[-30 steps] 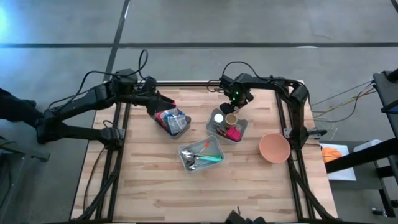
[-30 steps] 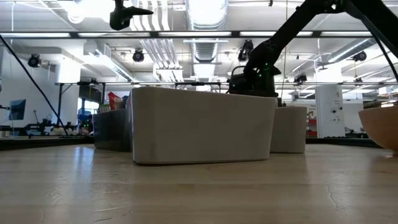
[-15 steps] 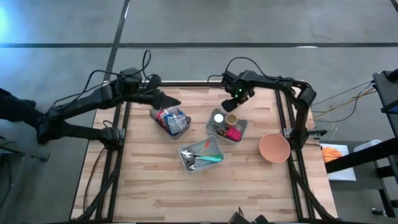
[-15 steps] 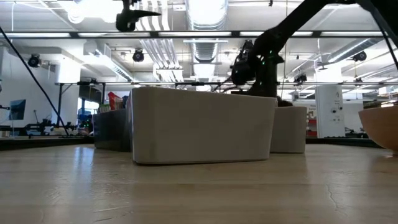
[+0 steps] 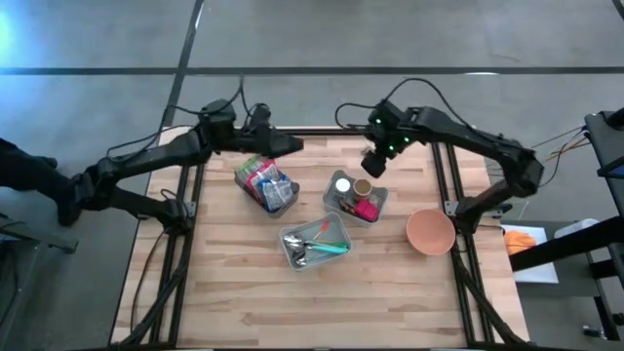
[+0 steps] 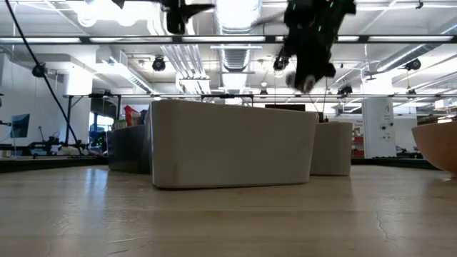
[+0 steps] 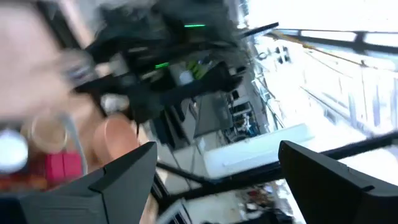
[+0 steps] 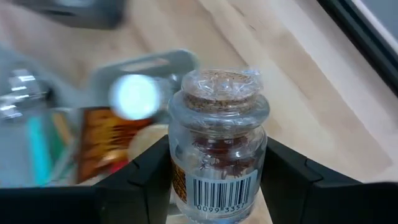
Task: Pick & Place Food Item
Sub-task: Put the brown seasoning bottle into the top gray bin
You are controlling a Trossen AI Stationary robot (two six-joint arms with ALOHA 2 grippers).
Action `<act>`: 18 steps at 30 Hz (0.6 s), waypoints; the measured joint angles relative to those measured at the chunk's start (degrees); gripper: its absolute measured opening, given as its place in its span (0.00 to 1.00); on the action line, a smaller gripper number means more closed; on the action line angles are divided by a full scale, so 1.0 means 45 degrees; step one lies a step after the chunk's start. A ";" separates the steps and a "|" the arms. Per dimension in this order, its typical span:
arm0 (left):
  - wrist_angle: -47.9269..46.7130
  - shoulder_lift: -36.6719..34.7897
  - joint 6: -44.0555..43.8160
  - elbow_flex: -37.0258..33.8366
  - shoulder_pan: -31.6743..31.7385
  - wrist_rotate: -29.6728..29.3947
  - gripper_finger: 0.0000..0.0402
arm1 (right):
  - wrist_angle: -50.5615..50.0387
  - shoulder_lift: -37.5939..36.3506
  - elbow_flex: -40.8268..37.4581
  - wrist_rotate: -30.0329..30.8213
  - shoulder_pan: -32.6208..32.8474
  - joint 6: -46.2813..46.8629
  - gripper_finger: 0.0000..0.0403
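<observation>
My right gripper (image 5: 375, 164) hangs above the far end of the grey bin (image 5: 378, 201) at the table's far middle, shut on a small glass jar (image 8: 217, 143) with a cork lid and a barcode label. In the low view the jar (image 6: 307, 80) shows high above the bins. Inside that bin are a white-lidded jar (image 5: 342, 184), a brown-lidded jar (image 5: 362, 186) and a pink item (image 5: 366, 208). My left gripper (image 5: 292, 144) is open and held level, high over the far edge beside the snack bin (image 5: 265, 185); nothing is between its fingers (image 7: 124, 180). My right gripper pinches the jar's glass body (image 8: 180, 168) between its two fingers, one on each side below the neck. The fingers slant down from above and lie along the jar, whose cork end (image 8: 217, 87) points away from the wrist. The jar is lifted clear of the bin.
A third grey bin (image 5: 315, 240) with cutlery lies in the table's middle. A tan bowl (image 5: 430, 232) stands near the right edge. The near half of the table holds no objects.
My right gripper has risen steeply from the bin of jars, drifting a little toward the far edge and turning as it went. My left gripper has moved along the far edge toward the table's right and rolled; it stays open.
</observation>
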 joint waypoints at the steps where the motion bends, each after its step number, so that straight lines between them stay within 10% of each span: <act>1: -0.0067 0.0186 -0.0468 0.0000 0.0056 0.0163 0.84 | 0.0008 -0.0286 0.0067 -0.0008 0.0282 -0.0043 0.46; 18: -0.0708 0.3428 -0.1962 0.0956 -0.0089 0.2579 0.84 | 0.0088 0.0512 0.2305 0.0341 0.4178 0.0458 0.46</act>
